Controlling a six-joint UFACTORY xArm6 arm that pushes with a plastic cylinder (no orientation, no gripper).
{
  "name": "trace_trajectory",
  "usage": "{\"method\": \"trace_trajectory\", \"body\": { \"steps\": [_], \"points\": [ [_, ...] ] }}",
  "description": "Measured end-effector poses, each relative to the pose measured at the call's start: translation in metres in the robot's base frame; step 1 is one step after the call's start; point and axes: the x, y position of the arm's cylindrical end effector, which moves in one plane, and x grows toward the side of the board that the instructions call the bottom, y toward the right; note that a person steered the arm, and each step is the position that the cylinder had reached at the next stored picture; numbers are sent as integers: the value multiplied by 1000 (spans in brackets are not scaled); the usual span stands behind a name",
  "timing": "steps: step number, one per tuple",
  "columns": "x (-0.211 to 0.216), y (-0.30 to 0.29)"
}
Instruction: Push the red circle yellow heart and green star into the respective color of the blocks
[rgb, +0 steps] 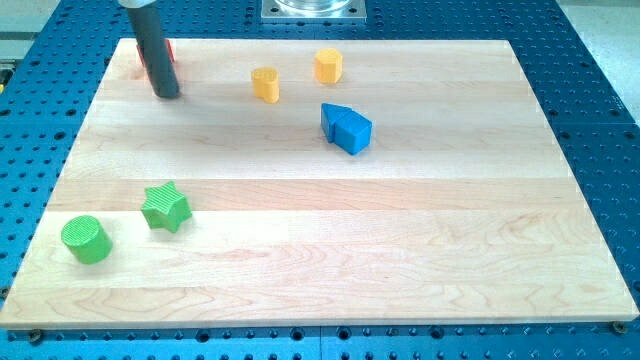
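Nearest the view's bottom left, the green cylinder (86, 240) and the green star (165, 207) stand near each other but apart on the bench (400, 250), so the green pairing looks unfinished. Farther up, near centre, two blue blocks (346, 127) touch; they play no part in the task. Beyond them, the yellow heart (265, 84) and a yellow hexagonal block (328, 66) sit close, not touching. At the view's top left, my tip (165, 95) rests on the bench directly in front of red material (168, 50), mostly hidden behind the rod; whether that is the red circle, its partner, or both cannot be told. The end effector is a plain rod that holds nothing; it only pushes.
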Motion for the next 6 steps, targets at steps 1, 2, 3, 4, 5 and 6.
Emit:
{"method": "trace_trajectory", "body": {
  "steps": [1,2,3,4,5,6],
  "points": [
    [11,16],
    [16,85],
    [4,143],
    [0,176],
    [32,137],
    [89,105]
  ]
}}
